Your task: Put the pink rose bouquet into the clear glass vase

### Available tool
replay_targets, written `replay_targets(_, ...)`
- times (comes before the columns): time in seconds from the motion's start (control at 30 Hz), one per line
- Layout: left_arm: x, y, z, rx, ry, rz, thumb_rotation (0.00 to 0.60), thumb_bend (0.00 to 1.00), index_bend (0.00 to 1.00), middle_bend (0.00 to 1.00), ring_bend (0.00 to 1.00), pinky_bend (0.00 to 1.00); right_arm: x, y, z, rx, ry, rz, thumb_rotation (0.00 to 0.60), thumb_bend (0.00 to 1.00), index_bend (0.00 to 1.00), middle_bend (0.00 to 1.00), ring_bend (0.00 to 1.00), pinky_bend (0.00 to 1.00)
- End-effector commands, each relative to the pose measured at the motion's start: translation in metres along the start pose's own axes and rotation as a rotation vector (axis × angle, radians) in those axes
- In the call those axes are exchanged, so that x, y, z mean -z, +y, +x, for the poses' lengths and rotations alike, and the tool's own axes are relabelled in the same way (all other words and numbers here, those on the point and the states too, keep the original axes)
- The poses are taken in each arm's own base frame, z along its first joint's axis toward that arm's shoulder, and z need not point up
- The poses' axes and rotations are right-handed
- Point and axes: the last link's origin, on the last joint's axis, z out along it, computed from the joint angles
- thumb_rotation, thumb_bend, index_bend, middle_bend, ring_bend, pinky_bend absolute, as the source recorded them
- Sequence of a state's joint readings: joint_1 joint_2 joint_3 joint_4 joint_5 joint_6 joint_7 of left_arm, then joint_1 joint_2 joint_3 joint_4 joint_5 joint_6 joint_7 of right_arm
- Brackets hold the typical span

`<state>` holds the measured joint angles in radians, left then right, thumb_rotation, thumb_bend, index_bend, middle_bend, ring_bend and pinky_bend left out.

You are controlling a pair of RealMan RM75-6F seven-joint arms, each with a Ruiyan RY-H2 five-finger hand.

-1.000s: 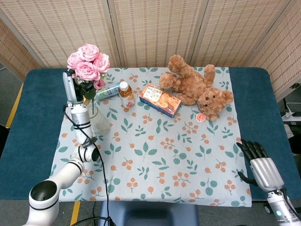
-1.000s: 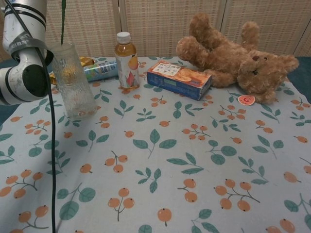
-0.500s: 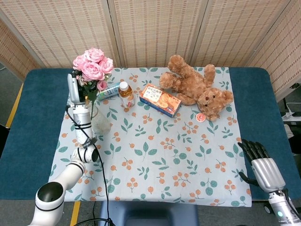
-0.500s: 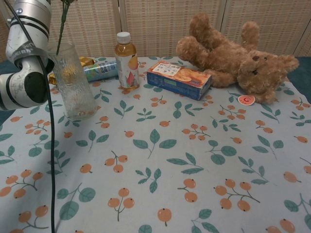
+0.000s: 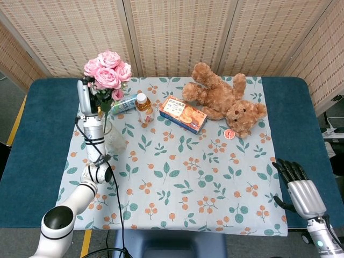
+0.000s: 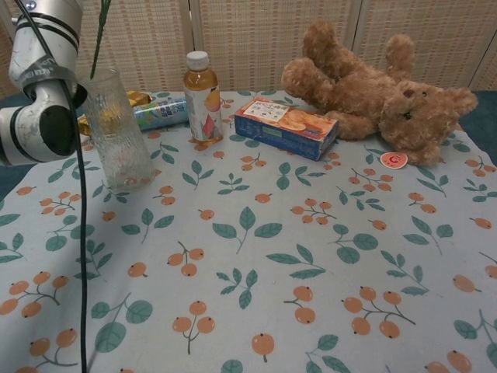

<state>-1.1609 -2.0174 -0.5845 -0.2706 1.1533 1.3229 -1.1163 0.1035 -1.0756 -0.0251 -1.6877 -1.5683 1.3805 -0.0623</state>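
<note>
My left hand holds the pink rose bouquet upright at the table's back left, the blooms above the hand. The clear glass vase stands on the cloth just below and to the right of that hand. In the chest view the vase stands empty at the left, and the green stem slants down to its rim's left side; whether the tip is inside I cannot tell. My left arm is beside the vase. My right hand is open at the table's front right edge, holding nothing.
Behind the vase lie a blue tube and a yellow packet. An orange drink bottle, a snack box and a brown teddy bear stand along the back. A small red cap lies by the bear.
My left hand has carried the bouquet a little to the right and down, toward the vase. The stem now leans over the vase rim. The right hand has not moved.
</note>
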Motion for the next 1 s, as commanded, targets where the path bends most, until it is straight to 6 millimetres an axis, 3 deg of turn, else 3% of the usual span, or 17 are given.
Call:
replay_targets(0.03,0.0,-0.005,0.003,-0.006,-0.003,0.024,0.6,0.81,0.75,0.82,0.54,0.25,0.001,0.0,0.0,0.0,0.0,0.001,0.6,0.17,0.0,0.0,0.0,0.0)
replay_targets(0.63,-0.01,-0.007,-0.004,-0.005,-0.042,0.052,0.6,0.8,0.75,0.81,0.53,0.25,-0.002,0.002,0.0,0.005,0.001,-0.021,0.6,0.17,0.0,0.0,0.0,0.0)
replay_targets(1.0,0.003,-0.025,0.009,-0.002,-0.033,0.122,0.6,0.81,0.75,0.81,0.52,0.26,-0.004,0.002,-0.003,0.014,-0.015,-0.029,0.6,0.17,0.0,0.0,0.0,0.0)
